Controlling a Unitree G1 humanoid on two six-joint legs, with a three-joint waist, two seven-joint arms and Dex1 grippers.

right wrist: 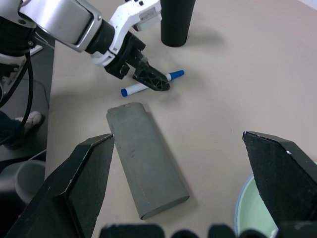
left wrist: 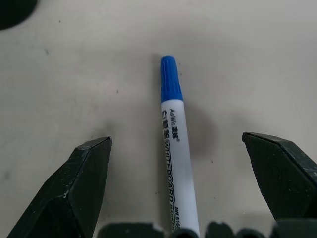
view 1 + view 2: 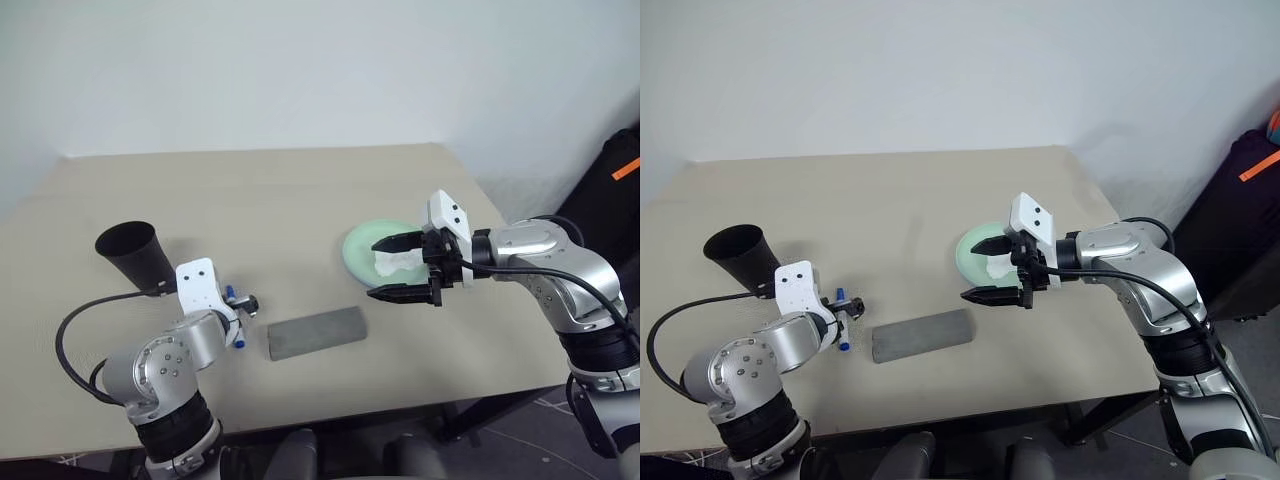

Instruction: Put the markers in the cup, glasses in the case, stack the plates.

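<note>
Open right hand (image 3: 403, 267) hovers over green plate (image 3: 362, 246).

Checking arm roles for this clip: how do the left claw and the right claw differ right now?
The left claw hangs low over the blue-capped marker, its fingers either side of it; the right claw is raised near the green plate, straddling nothing. The left points down at the table; the right points sideways. Both are open and hold nothing.

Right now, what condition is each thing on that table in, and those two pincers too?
Blue-capped marker: capped, lying flat on the table, between the left pincer's fingers, not gripped.
Cup: upright, mouth open.
Case: lid shut, lying flat.
Green plate: flat on the table, crumpled tissue on it.
Left pincer: open, low over the marker.
Right pincer: open, empty, above the plate.
</note>
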